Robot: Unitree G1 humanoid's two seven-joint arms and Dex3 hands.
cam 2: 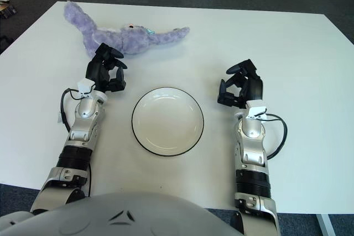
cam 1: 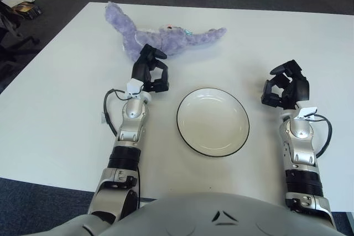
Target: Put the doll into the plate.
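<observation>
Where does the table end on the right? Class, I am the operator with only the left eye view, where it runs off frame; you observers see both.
Observer: The right eye view shows the table ending at a far right corner, with dark carpet beyond it.
Operator: Is the right hand close to that edge?
Observer: No. The right hand, curled and holding nothing, shows well inside the edge, with white table surface between them.
</observation>
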